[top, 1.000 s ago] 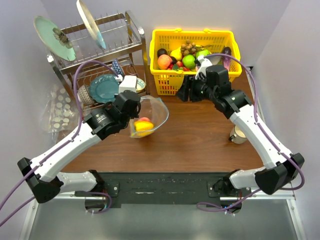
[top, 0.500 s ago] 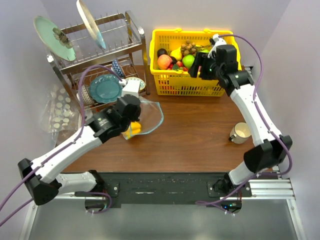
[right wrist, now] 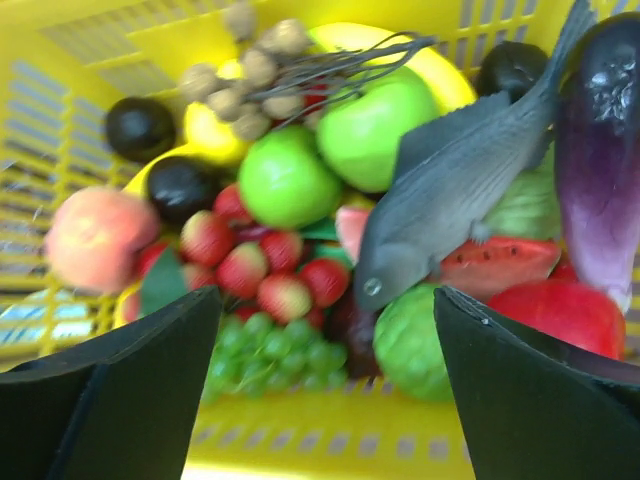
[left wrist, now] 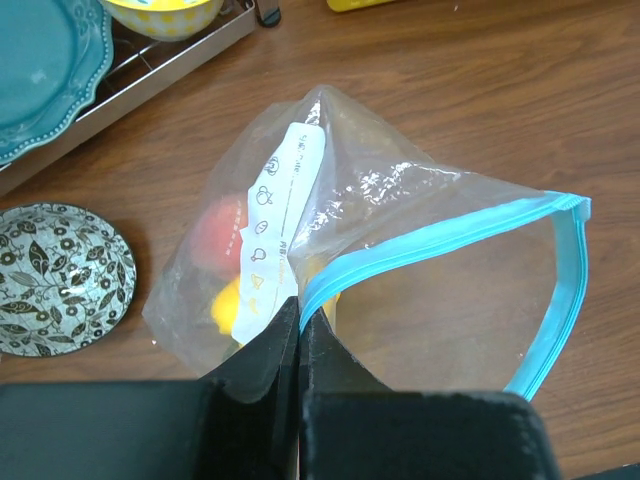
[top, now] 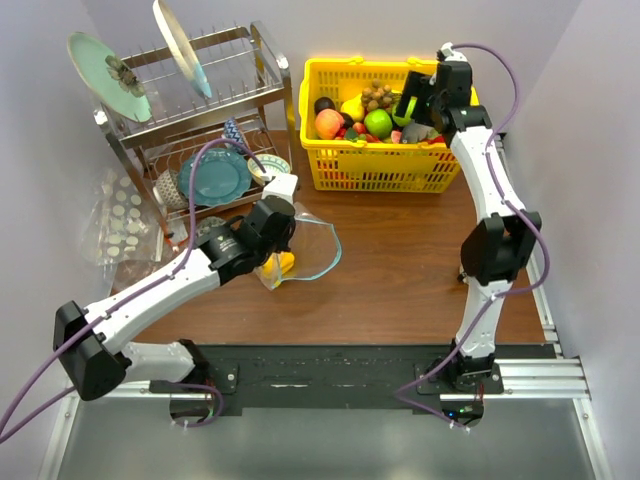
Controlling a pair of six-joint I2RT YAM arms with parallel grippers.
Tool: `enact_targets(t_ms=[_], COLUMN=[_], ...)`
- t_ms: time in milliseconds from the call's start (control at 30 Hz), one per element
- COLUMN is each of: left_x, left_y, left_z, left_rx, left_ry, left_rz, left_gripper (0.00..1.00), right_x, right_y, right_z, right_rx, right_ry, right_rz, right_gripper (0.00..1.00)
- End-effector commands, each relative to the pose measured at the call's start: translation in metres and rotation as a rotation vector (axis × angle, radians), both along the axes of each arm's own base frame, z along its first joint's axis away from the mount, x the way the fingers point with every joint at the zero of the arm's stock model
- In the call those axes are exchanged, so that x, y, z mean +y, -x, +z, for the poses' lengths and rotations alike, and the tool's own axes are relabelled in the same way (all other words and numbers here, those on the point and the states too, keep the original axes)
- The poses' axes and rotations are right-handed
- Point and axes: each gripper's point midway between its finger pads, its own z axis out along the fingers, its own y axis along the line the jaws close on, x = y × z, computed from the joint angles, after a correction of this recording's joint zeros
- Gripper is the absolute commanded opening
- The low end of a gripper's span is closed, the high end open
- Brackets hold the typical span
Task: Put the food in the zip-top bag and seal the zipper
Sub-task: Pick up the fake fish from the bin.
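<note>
Brown wooden tabletop [top: 400,270] carries a yellow basket [top: 380,170] at its far edge and a wire dish rack [top: 200,110] at the far left.

The bag [left wrist: 400,230] sits on the tabletop just in front of the rack, well apart from the basket. Its mouth gapes wide, and the teal zipper [left wrist: 450,235] curves around the opening, unsealed. Inside, toward the bag's bottom, lie a red piece [left wrist: 215,235] and a yellow piece [left wrist: 232,305], blurred by the plastic. The left pincer [left wrist: 299,315] is closed tight on the bag's rim, where one end of the zipper runs between its fingers. A small leaf-patterned dish [left wrist: 60,280] lies near the bag, and a teal plate [left wrist: 45,60] leans in the rack.

The right pincer [right wrist: 328,300] hangs over the basket with its fingers spread wide, gripping nothing. Most of the food [top: 365,115] is piled in the basket below it:
- a peach [right wrist: 95,238] at the left
- two green apples [right wrist: 285,180]
- strawberries [right wrist: 260,265]
- green grapes [right wrist: 260,350]
- a grey fish [right wrist: 450,190] lying across the pile
- a purple eggplant [right wrist: 600,150] at the right
- a watermelon slice [right wrist: 495,265] beneath the fish
</note>
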Motion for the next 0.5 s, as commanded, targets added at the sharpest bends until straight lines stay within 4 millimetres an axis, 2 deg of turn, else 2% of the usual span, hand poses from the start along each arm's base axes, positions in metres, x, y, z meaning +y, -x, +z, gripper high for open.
enact_targets(t_ms=[0,33,100,133,233,267,333,367,400,467], left_x=[-0.003,-0.003,-0.003,-0.003,-0.004,-0.004,-0.004,-0.005,-0.006,-0.008], left_y=[-0.006,-0.006,-0.005,-0.006,-0.005,-0.005,-0.005,-0.004,-0.004,-0.004], left_z=[0.030,0.030,0.032,0.034,0.035,0.034,0.033,0.034,0.033,0.032], left_rx=[-0.080,-0.078,-0.078,-0.080,-0.080,-0.079,-0.077,-0.078,-0.074,-0.069], left_ry=[0.049,0.049,0.047,0.052,0.062,0.063,0.065,0.070,0.070,0.074], left_rz=[-0.017,-0.017,-0.021,-0.020,-0.022,-0.023,-0.021,-0.024,-0.026,-0.031], left_gripper=[0.00,0.00,0.00,0.00,0.00,0.00,0.00,0.00,0.00,0.00], right_x=[-0.015,-0.018,-0.020,-0.021,-0.023,-0.023,-0.022,-0.022,-0.022,-0.026], right_y=[-0.031,-0.042,-0.052,-0.061,-0.074,-0.081,-0.088,-0.093,-0.097,-0.103], right_z=[0.022,0.004,0.003,-0.011,-0.018,-0.033,-0.038,-0.052,-0.049,-0.060], right_rx=[-0.100,-0.079,-0.095,-0.085,-0.107,-0.094,-0.108,-0.093,-0.103,-0.097], right_ry=[0.003,0.010,0.012,0.016,0.028,0.038,0.043,0.050,0.054,0.075], right_rz=[-0.084,-0.096,-0.104,-0.107,-0.114,-0.116,-0.116,-0.114,-0.117,-0.134], right_gripper=[0.96,0.98,0.99,0.99,0.99,0.99,0.99,0.99,0.99,0.99])
